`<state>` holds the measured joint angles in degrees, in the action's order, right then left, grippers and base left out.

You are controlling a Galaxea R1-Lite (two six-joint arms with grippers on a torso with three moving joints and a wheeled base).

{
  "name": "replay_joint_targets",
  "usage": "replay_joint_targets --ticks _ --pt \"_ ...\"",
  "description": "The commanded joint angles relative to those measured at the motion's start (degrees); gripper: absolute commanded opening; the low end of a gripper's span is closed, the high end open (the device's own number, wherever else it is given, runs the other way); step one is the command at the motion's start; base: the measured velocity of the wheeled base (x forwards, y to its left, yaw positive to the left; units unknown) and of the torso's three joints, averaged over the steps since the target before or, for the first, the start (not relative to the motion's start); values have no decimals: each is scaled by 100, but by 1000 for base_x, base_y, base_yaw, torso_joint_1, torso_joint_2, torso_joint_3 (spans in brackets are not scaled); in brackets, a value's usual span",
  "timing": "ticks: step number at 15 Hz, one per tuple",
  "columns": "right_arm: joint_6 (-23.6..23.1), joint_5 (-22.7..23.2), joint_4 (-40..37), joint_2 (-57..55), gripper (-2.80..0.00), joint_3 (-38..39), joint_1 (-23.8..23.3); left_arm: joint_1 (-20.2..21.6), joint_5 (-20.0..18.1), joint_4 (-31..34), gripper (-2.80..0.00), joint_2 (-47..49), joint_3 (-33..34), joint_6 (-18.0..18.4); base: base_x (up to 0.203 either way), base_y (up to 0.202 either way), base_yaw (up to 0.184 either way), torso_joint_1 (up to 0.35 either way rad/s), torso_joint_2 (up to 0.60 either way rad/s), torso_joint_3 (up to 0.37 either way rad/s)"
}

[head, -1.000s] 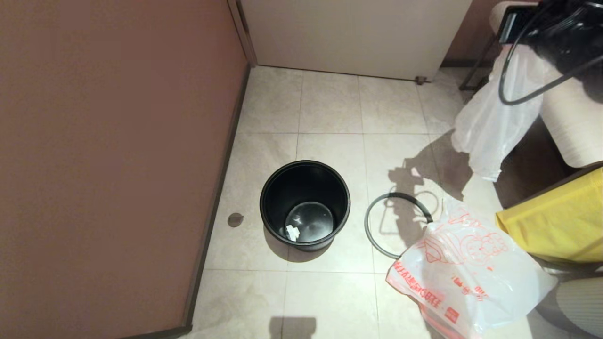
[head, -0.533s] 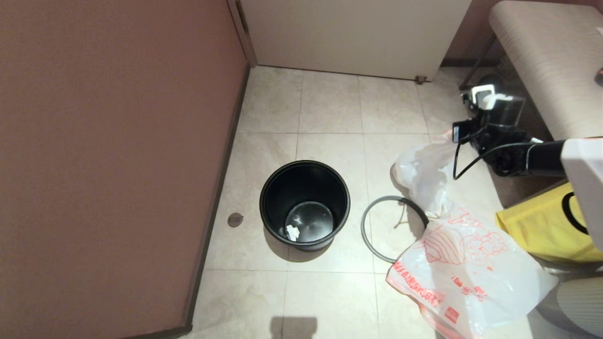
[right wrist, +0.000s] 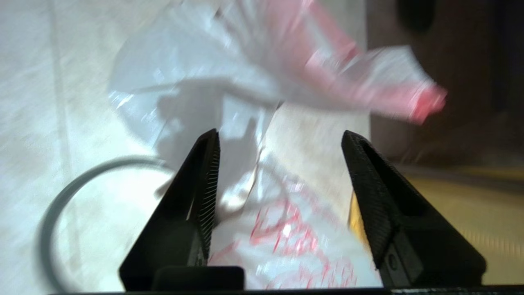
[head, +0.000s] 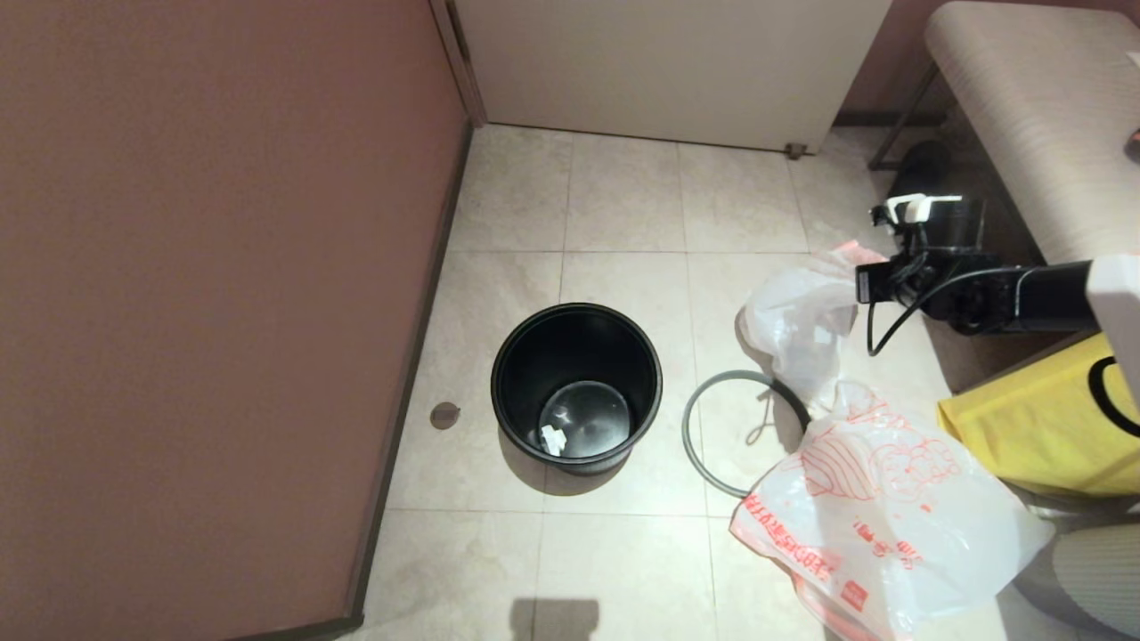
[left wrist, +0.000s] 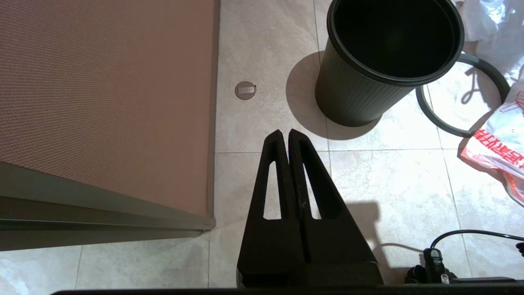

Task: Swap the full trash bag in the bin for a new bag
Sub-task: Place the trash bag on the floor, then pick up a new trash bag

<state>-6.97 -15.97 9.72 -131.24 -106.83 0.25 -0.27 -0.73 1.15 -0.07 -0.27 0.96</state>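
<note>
Right end effector [right wrist: 278,164] hangs with its two black fingers [right wrist: 204,176] spread wide and nothing between them; past the tips lie crumpled white plastic and a pink-red handle, blurred in the right wrist view. In the head view its arm reaches in from the right edge, over the floor [head: 623,196] at the right of the scene, and the full trash bag [head: 802,329] sits on the tiles just left of it, apart from the fingers as far as can be told. That bag is a slumped heap of thin translucent white film, its pink-red handle lying on its far right side.

Just nearer than the heap, the grey ring rim [head: 704,445] lies flat on the floor, its far right edge just beside the full bag and its near right edge under the new bag [head: 882,516]. The new bag, white with an orange-red cartoon and red characters, is spread on the tiles at the near right, beside a yellow bag [head: 1042,427].

Left of the ring, the bin [head: 576,385] stands upright and unlined, with a small white scrap [head: 554,438] on its bottom.

Left end effector [left wrist: 288,137] has its fingers pressed together, holding nothing, above the floor near the bin, beside a brown wall panel [left wrist: 106,94].
</note>
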Motion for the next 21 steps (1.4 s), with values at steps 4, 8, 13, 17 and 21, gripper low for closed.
replay_joint_targets --ticks 4,8,13,17,21 --pt "1955 1009 -4271 2033 0 208 151 0 2 0 -280 7 0 0 0 0 0 0 0 0" --pt "3211 2098 -5999 2704 0 437 161 0 -5 0 -280 7 0 0 0 0 0 0 0 0" --pt "3987 1943 -6141 3704 -280 2269 -164 0 -4 0 -280 7 0 2 0 0 0 0 0 0" --pt "4073 1950 -5561 4357 -280 3712 -413 0 -6 0 -280 7 0 0 0 0 0 0 0 0" --pt "3587 1984 -4586 3748 -280 4398 -1577 0 -2 0 -280 7 0 0 0 0 0 0 0 0"
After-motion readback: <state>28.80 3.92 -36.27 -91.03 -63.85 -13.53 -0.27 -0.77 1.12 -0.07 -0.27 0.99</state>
